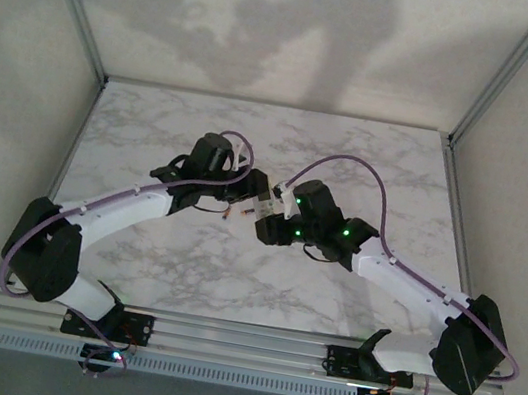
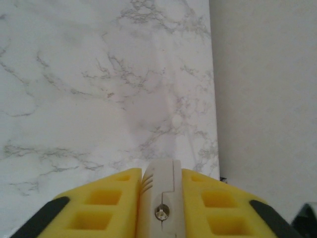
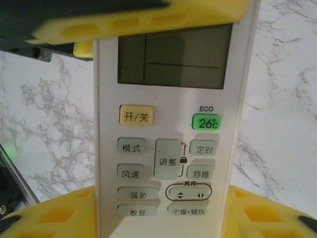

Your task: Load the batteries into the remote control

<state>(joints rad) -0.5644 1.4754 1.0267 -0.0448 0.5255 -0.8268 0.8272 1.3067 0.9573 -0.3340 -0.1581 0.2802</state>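
Right hand [image 3: 163, 220] is right up against its wrist cam. Its yellow fingers [image 3: 54, 220] sit on either side of the remote control [image 3: 168, 148] at the lower end, pinching it across its width with the face toward the lens. You can read the face fine: grey display window [image 3: 173, 57] up top, a yellow button [image 3: 135, 117], a green ECO button [image 3: 205, 122], and rows of small grey ones under those.

Left hand [image 2: 159, 201] has the other end. One of its yellow fingers lies across the face at the top edge of the display, and in its own wrist cam the two pads are pressed onto a narrow white part of the remote from both sides.

So both hands are clamped on the one remote. From overhead it's held between the two arms, over the middle of the marble bench [image 1: 230, 278]. Its back is turned away from the lens, so I can't tell what's in the battery recess.
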